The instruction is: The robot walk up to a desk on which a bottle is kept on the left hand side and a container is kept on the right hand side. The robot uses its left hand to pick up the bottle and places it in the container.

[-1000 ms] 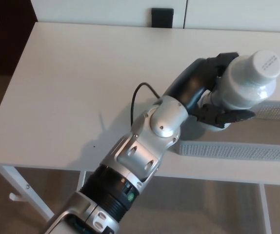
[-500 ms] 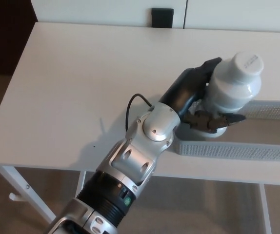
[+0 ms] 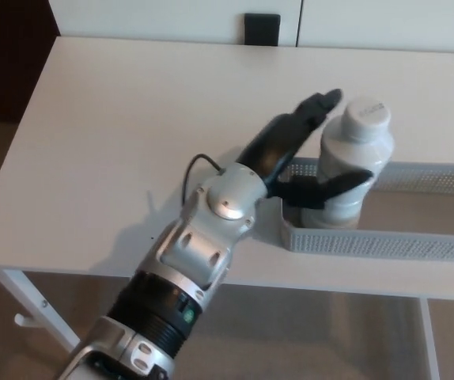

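Note:
A white bottle [image 3: 352, 162] with a white cap stands upright inside the left end of the grey mesh container [image 3: 385, 244], on the right side of the white desk [image 3: 116, 119]. My left hand [image 3: 290, 150] reaches in from the lower left and sits just left of the bottle. It is open: the two fingers [image 3: 315, 105] point up and away beside the bottle's neck, and the thumb [image 3: 339, 183] still lies across the front of its body. A black tip of my right hand just shows at the bottom right corner.
A small black object [image 3: 262, 28] sits at the desk's far edge against the white wall. The container runs off the picture's right side. White desk legs [image 3: 29, 305] and a tan floor show below the near edge.
The bottle came down and leftward from above the container, went from tilted to upright, and now rests inside. My left hand's fingers have spread off it.

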Available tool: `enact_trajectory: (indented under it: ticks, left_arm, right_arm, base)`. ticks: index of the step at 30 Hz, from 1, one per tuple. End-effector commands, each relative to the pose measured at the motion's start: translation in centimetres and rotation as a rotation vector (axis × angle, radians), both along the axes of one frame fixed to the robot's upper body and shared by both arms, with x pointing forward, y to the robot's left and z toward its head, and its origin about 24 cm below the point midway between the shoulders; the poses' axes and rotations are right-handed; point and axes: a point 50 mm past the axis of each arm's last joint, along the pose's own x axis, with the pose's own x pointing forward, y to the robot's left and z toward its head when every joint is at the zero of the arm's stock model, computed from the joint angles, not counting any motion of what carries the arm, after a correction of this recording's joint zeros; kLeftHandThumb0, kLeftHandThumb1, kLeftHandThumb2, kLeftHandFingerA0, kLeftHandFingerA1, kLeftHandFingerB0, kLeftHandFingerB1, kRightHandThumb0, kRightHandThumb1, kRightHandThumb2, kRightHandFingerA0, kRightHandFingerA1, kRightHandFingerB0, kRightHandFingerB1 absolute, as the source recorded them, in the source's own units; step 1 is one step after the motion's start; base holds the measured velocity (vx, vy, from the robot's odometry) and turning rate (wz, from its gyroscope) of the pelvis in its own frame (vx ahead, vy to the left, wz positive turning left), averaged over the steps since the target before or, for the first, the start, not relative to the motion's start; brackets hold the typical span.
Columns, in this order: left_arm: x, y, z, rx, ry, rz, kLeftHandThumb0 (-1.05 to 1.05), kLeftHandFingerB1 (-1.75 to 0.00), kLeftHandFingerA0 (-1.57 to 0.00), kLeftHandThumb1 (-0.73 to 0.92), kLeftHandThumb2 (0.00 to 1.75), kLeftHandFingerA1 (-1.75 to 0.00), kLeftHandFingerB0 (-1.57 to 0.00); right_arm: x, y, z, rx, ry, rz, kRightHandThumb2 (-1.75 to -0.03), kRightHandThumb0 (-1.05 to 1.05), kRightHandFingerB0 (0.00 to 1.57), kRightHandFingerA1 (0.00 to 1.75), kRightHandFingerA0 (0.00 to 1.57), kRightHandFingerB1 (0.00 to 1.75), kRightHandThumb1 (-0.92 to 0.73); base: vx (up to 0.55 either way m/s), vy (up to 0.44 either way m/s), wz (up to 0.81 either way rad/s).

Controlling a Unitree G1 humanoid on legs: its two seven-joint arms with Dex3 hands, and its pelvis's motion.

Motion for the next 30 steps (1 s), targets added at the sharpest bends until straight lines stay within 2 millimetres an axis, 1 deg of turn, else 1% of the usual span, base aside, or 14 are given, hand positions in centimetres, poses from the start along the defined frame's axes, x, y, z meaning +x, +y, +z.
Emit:
enact_trajectory:
  ticks: [1,7,13,15,17,18,19,21,22,24,25,26,27,30]
  left_arm:
    - [0.9,1.3,0.9,-0.015,-0.038,-0.022,-1.03,0.0,0.0,0.65,0.62,0.0,0.0]
    - [1.4,2.3,2.2,0.061,-0.108,-0.032,-1.05,0.0,0.0,0.66,0.61,0.0,0.0]
    - [2.1,5.0,5.6,0.097,-0.214,-0.054,-1.03,0.0,0.0,0.62,0.61,0.0,0.0]
    - [1.4,8.7,10.3,0.068,-0.314,-0.104,-0.95,0.0,0.0,0.55,0.58,0.0,0.0]
    - [0.3,10.4,12.8,0.065,-0.362,-0.146,-0.95,0.0,0.0,0.55,0.58,0.0,0.0]
    - [-0.3,11.0,13.6,0.059,-0.385,-0.169,-0.92,0.0,0.0,0.55,0.58,0.0,0.0]
    - [-0.3,11.0,13.6,0.059,-0.385,-0.169,-0.92,0.0,0.0,0.55,0.58,0.0,0.0]
    - [-2.4,12.9,15.0,0.073,-0.42,-0.214,-0.95,0.0,0.0,0.53,0.6,0.0,0.0]
    - [-5.9,15.7,16.3,0.094,-0.444,-0.251,-0.85,0.0,0.0,0.5,0.56,0.0,0.0]
    - [-8.2,17.3,16.9,0.105,-0.452,-0.267,-0.79,0.0,0.0,0.48,0.55,0.0,0.0]
    - [-9.5,18.5,16.9,0.087,-0.446,-0.257,-0.71,0.0,0.0,0.44,0.54,0.0,0.0]
    - [-10.5,19.3,16.9,0.079,-0.441,-0.251,-0.71,0.0,0.0,0.44,0.54,0.0,0.0]
    - [-12.1,20.8,16.8,0.041,-0.412,-0.241,-0.63,-0.09,0.0,0.4,0.75,0.0,0.0]
    - [-16.0,24.5,16.8,-0.051,-0.359,-0.249,-0.6,-0.1,0.0,0.38,0.74,-0.07,0.0]
  right_arm:
    - [0.0,-0.3,-0.2,-0.016,0.013,0.013,-1.6,0.23,0.21,0.82,0.28,0.73,-0.67]
    - [0.1,-0.1,0.0,-0.027,0.0,0.042,-1.65,0.26,0.21,0.85,0.31,0.75,-0.65]
    - [0.0,-0.2,0.0,-0.033,0.0,0.034,-1.63,0.25,0.24,0.85,0.32,0.76,-0.66]
    - [0.3,-0.3,0.3,-0.028,-0.001,0.01,-1.5,0.16,0.37,0.82,0.41,0.78,-0.85]
    - [0.6,-0.5,0.3,-0.02,-0.009,-0.005,-1.5,0.16,0.37,0.82,0.41,0.78,-0.85]
    - [0.8,-0.5,0.3,-0.016,-0.014,0.0,-1.69,0.23,0.24,0.89,0.3,0.81,-0.6]
    - [0.8,-0.5,0.3,-0.016,-0.014,0.0,-1.69,0.23,0.24,0.89,0.3,0.81,-0.6]
    - [1.1,-0.3,0.8,-0.007,-0.036,0.019,-1.72,0.27,0.23,0.89,0.28,0.82,-0.61]
    - [1.4,0.0,1.4,0.005,-0.053,0.017,-1.58,0.17,0.25,0.81,0.33,0.75,-0.92]
    - [1.5,0.0,1.4,0.006,-0.054,0.011,-1.58,0.15,0.23,0.8,0.32,0.73,-0.92]
    - [1.4,-0.4,1.4,-0.017,-0.045,0.023,-1.69,0.21,0.16,0.82,0.26,0.72,-0.58]
    - [1.4,-0.7,1.3,-0.034,-0.037,0.032,-1.69,0.21,0.16,0.82,0.26,0.72,-0.58]
    - [1.4,-1.0,1.3,-0.039,-0.03,0.028,-1.71,0.23,0.16,0.83,0.25,0.73,-0.61]
    - [1.7,-1.3,1.0,-0.043,-0.017,0.02,-1.65,0.21,0.2,0.81,0.25,0.74,-0.62]
  base:
    - [0.0,0.0,0.0]
    - [0.0,0.0,0.0]
    - [0.0,0.0,0.0]
    - [0.0,0.0,0.0]
    - [0.0,0.0,0.0]
    - [0.0,0.0,0.0]
    - [0.0,0.0,0.0]
    - [0.0,0.0,0.0]
    - [0.0,0.0,0.0]
    - [0.0,0.0,0.0]
    - [0.0,0.0,0.0]
    - [0.0,0.0,0.0]
    - [0.0,0.0,0.0]
    - [0.0,0.0,0.0]
